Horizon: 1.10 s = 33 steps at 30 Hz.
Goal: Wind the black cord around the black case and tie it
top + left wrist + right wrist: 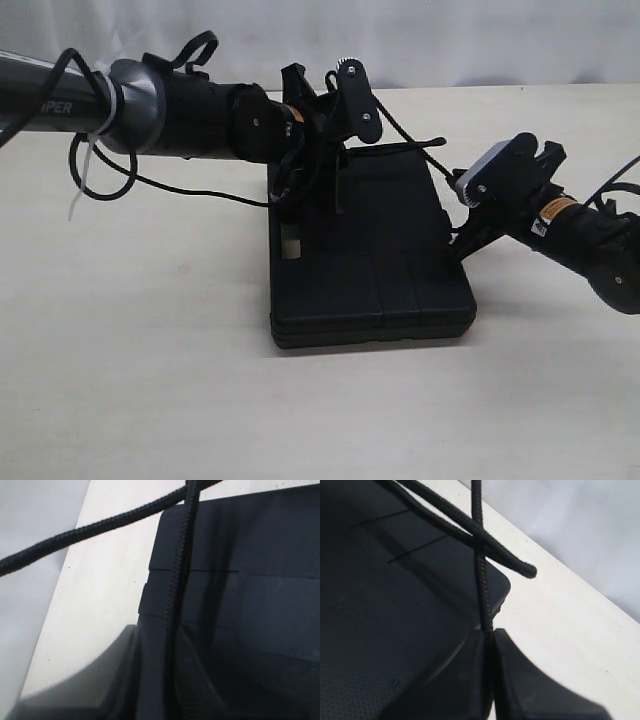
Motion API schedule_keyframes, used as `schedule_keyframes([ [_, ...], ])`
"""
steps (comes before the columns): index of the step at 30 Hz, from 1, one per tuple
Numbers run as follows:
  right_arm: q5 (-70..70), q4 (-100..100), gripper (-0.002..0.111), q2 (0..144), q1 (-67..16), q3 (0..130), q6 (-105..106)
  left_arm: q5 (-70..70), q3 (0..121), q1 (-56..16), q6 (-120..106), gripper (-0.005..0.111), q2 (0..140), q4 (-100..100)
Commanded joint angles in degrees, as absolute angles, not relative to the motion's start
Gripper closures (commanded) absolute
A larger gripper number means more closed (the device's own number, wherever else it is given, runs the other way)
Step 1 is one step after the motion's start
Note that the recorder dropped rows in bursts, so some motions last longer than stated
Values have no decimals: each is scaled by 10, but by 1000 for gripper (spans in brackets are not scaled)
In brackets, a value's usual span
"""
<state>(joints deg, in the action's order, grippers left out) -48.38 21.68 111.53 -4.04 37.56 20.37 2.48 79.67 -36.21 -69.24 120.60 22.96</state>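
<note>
The black case [380, 260] lies flat in the middle of the table. The black cord [405, 135] runs along the case's far edge from my left gripper to my right one. My left gripper [300, 190] slants down over the middle of the case's far edge. Its dark fingers stand slightly apart, open, with the cord [177, 580] passing between them over the case [260, 580]. At the case's right edge my right gripper [462, 240] is shut on the cord [481, 590]. Above the right gripper [489, 640] the held strand crosses two other strands, one with a free end [527, 570].
A smooth black cable with a white zip tie [85, 165] hangs from the left arm. The pale table [150, 380] stretches round the case, and a white backdrop [450, 40] stands behind it.
</note>
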Motion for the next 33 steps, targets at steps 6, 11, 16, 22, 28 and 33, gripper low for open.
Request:
schedule_keyframes([
  [6, -484, 213, 104, 1110, -41, 373, 201, 14, 801, -364, -685, 43, 1206, 234],
  [11, -492, 207, 104, 1110, -41, 373, 201, 18, 801, -364, -687, 43, 1202, 232],
  [16, -495, 158, 104, 1103, -41, 373, 193, 37, 801, -364, -687, 44, 1179, 232],
  [22, -511, 192, 104, 1081, -41, 373, 100, 55, 801, -364, -632, 44, 1143, 236],
  [28, -563, 296, 104, 1072, -41, 373, 3, 50, 801, -364, -589, 44, 1137, 236],
  [33, -588, 362, 104, 1071, -41, 373, -8, 12, 801, -364, -508, 44, 1137, 237],
])
